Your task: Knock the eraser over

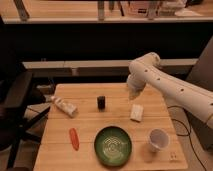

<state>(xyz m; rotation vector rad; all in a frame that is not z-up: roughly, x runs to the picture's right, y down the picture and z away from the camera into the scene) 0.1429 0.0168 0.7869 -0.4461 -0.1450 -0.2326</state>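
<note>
The eraser (101, 102) is a small black block standing upright on the wooden table (90, 125), a little left of the middle. My gripper (132, 93) hangs at the end of the white arm (165, 85), which reaches in from the right. It is well above the table's far right part. It is to the right of the eraser and apart from it.
A flat white block (136, 112) lies below the gripper. A green plate (114, 145) sits at the front middle and a white cup (158, 140) at the front right. An orange stick (74, 138) and a lying bottle (64, 106) are on the left. A black chair (15, 110) stands left of the table.
</note>
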